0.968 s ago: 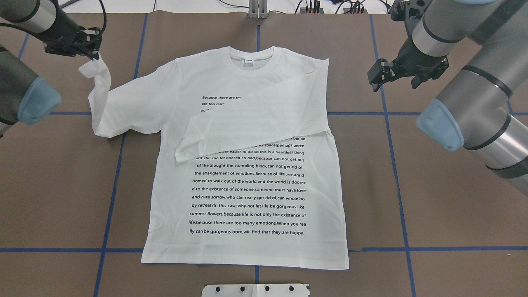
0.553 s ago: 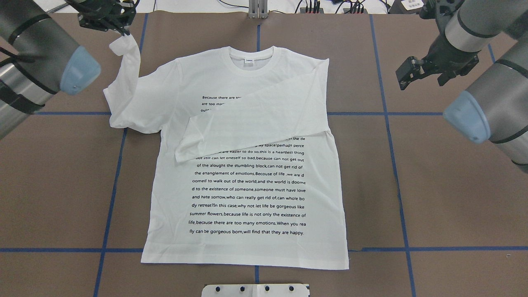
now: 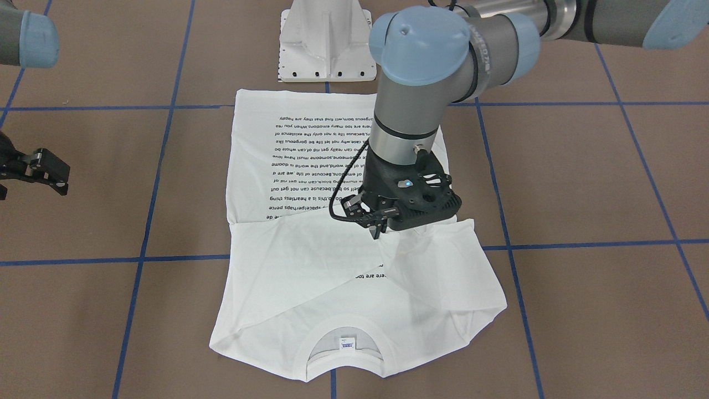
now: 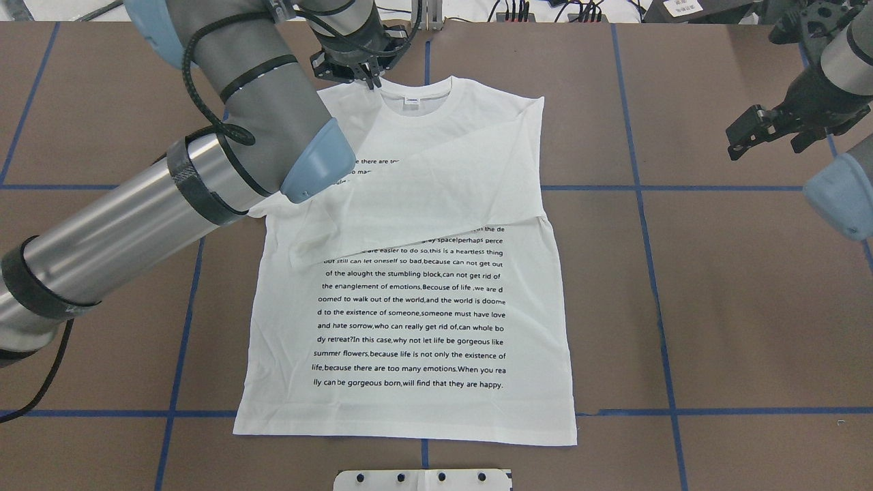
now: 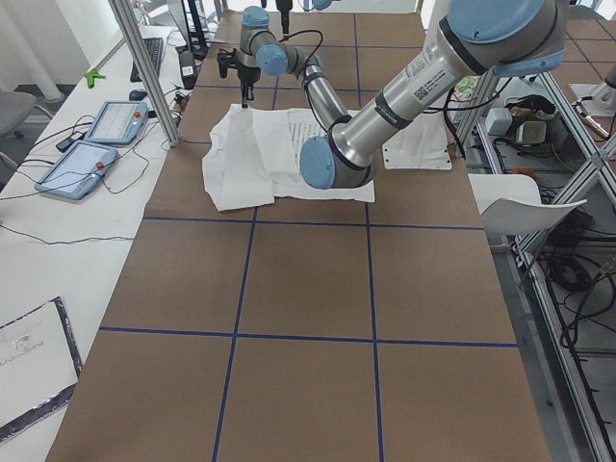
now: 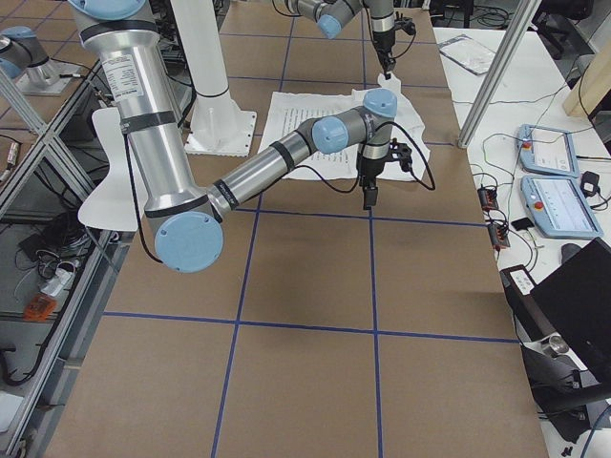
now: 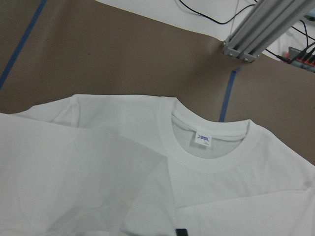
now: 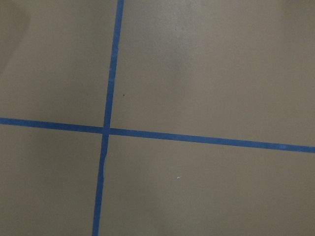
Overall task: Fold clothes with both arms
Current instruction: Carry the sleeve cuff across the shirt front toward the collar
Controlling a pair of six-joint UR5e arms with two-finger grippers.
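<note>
white t-shirt (image 4: 409, 327) lies flat, print up, on the brown tabletop (image 4: 716, 307). one sleeve (image 4: 423, 204) is already folded across the chest. my left fingers (image 3: 379, 228) pinch the second sleeve (image 3: 443, 255) above the chest, not yet laid down. right fingers (image 4: 738, 140) hang spread and empty. body folds remain. count: one shirt, two sleeves, two arms.

Table (image 4: 750, 307): brown matt covering, marked into large squares by blue tape lines (image 8: 197, 138).
White metal pedestal (image 3: 325, 44): stands at the table's edge.
Aluminium frame post (image 5: 144, 67): between table and bench.
White side bench (image 5: 48, 241): carries two tablets (image 5: 117, 120).
Laptop (image 6: 573, 315): black, open.
</note>
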